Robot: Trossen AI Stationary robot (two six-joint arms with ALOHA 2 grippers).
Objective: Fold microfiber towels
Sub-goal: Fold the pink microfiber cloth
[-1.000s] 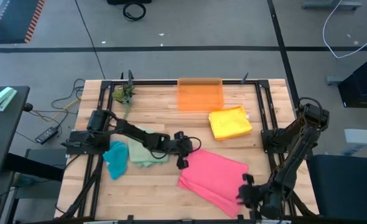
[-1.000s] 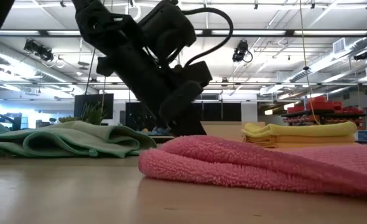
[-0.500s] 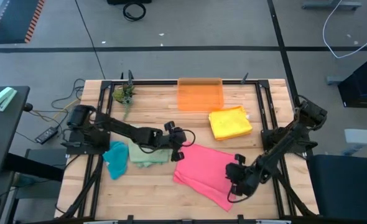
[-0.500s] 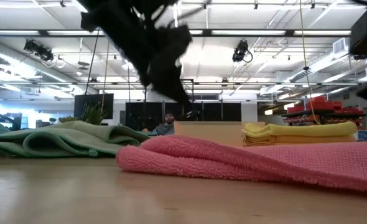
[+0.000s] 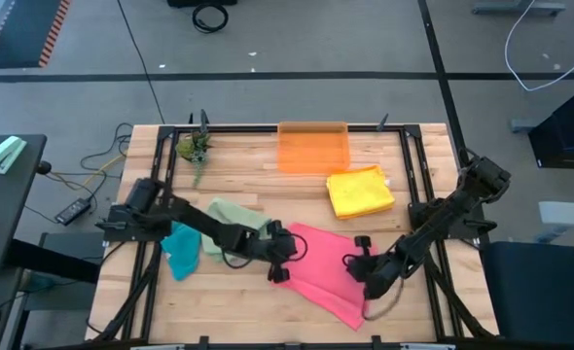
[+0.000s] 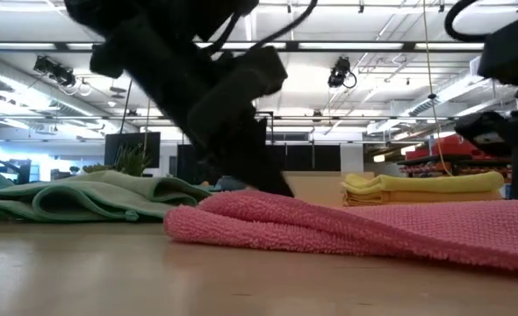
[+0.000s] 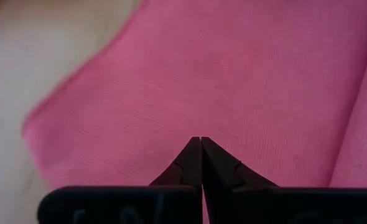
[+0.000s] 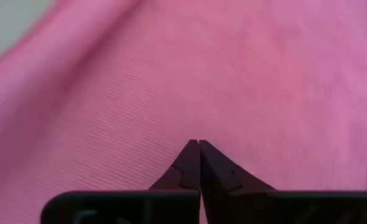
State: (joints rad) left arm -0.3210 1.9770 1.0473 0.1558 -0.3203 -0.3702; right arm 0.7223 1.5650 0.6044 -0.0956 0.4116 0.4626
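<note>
Item, mid-worktop: pink towel [image 5: 324, 270] lay partly doubled, left gripper [image 5: 279, 272] and right gripper [image 5: 363, 280] pressed on its opposite edges, jaws clenched; yellow towel [image 5: 359, 192] appeared folded, sage green towel [image 5: 231, 229] and teal towel [image 5: 181, 247] remained crumpled.

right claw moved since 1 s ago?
Yes. In the high view the right claw has moved off the table's near edge, up toward the orange bin and slightly leftward, and now sits shut over the pink towel.
</note>
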